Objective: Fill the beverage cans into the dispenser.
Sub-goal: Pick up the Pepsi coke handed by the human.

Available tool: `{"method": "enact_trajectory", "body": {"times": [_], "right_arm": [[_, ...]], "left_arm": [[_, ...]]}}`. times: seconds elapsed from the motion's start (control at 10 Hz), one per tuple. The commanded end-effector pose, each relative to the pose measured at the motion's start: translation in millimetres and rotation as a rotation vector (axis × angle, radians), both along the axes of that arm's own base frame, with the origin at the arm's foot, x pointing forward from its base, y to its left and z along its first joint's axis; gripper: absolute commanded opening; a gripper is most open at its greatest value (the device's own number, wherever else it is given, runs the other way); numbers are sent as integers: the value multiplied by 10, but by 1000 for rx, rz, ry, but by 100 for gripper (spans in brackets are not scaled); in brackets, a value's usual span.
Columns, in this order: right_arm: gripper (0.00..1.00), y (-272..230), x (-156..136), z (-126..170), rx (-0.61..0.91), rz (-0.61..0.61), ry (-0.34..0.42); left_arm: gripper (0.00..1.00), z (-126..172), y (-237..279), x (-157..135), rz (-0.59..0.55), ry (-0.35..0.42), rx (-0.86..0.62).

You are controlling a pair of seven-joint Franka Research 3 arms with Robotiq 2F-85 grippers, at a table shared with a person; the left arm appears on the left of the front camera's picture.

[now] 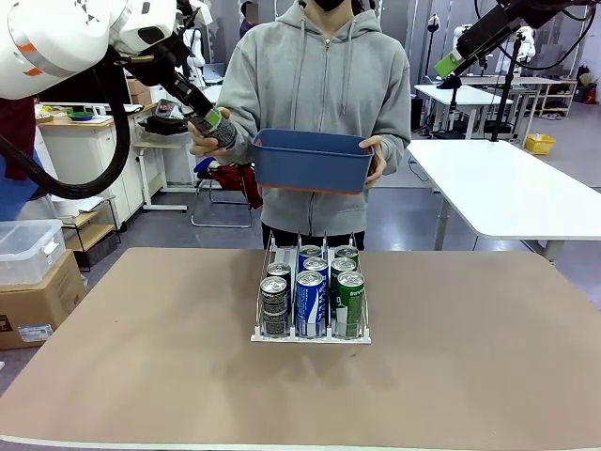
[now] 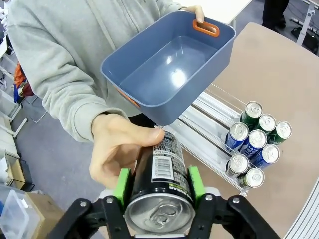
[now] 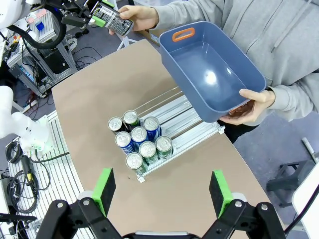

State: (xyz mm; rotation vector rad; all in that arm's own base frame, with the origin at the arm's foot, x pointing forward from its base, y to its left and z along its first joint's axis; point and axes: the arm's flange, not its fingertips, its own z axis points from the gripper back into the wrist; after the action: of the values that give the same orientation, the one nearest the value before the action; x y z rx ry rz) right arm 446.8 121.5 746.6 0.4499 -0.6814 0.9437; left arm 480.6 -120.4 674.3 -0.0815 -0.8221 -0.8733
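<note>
Currently the left gripper (image 2: 158, 191) has its fingers clamped on a dark can (image 2: 160, 172) held in the air past the worktop's far edge, with the person's hand (image 2: 119, 149) also on it. Right gripper (image 3: 162, 191) hangs wide open, holding nothing. Dispenser (image 1: 311, 335), mid-worktop, holds eight cans (image 1: 312, 287); tub (image 1: 313, 160) looks empty, so this can seems the last.

A blue rectangular plastic tub (image 1: 312, 162) with orange handles is hanging above the brown desk (image 1: 141, 376); a cardboard box (image 1: 38, 305) is sitting on the floor.
</note>
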Motion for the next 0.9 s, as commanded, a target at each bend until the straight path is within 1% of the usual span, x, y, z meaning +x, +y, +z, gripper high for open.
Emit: {"method": "enact_trajectory", "body": {"times": [0.0,0.1,0.5,0.6,0.7,0.8], "right_arm": [[100,-6,15,12,1,3,1],[100,-6,15,12,1,3,1],[100,-6,15,12,1,3,1],[100,-6,15,12,1,3,1],[100,-6,15,12,1,3,1],[100,-6,15,12,1,3,1]], "left_arm": [[2,-53,50,-10,41,23,7],[0,-57,54,-12,32,32,19],[0,19,12,-45,32,25,8],[0,70,-18,-72,48,39,-9],[0,-11,7,-1,14,15,3],[0,-11,7,-1,14,15,3]]}}
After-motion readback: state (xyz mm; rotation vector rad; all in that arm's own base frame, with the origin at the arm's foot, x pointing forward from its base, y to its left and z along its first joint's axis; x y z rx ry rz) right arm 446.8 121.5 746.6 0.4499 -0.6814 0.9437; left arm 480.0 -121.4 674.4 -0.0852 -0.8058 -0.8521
